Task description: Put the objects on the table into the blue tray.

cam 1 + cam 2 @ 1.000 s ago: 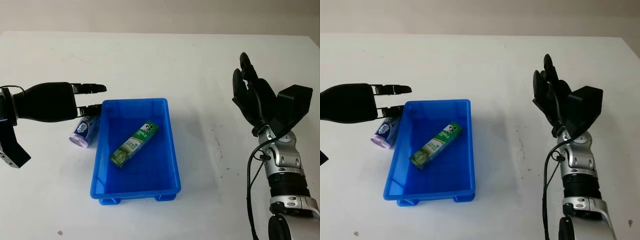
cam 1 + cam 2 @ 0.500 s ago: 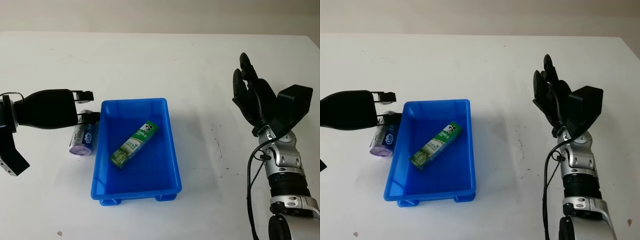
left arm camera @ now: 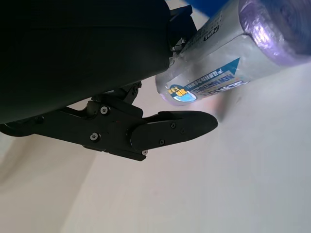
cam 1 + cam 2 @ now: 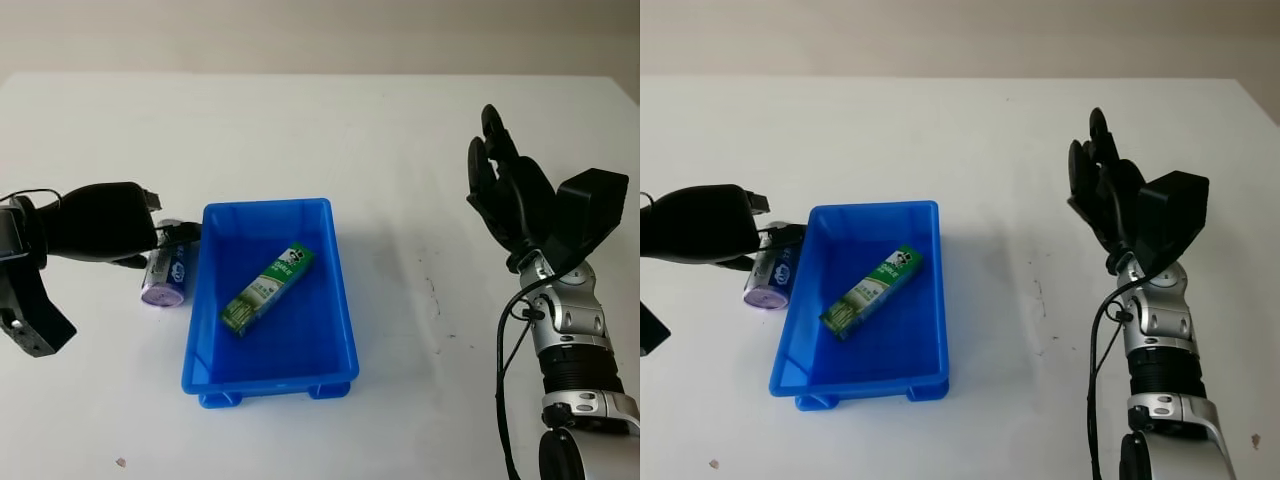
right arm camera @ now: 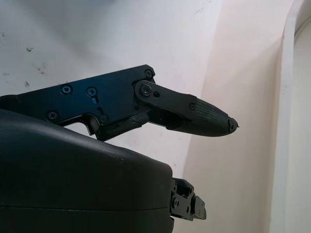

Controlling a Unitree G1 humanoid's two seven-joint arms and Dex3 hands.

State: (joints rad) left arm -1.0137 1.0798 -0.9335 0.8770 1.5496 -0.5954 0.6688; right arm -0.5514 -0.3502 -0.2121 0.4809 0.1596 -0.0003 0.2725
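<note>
Since the roll of purple plastic bags lies just outside the blue tray (image 4: pixel 340 290), the left hand (image 4: pixel 100 222) closes round it while the right hand (image 4: pixel 510 195), holding nothing, waits aside.

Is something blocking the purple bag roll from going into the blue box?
Only the blue tray's own near wall. The purple bag roll lies on the table right beside that wall, outside it, with the left hand at it. It has to be lifted over the rim. Inside, a green box lies diagonally, with bare floor around it.

Glossy blue plastic tray (image 4: pixel 345 300), shiny film-wrapped purple cylinder (image 4: pixel 166 274), printed green cardboard box (image 4: pixel 267 288), matt white desk (image 4: pixel 330 130).
</note>
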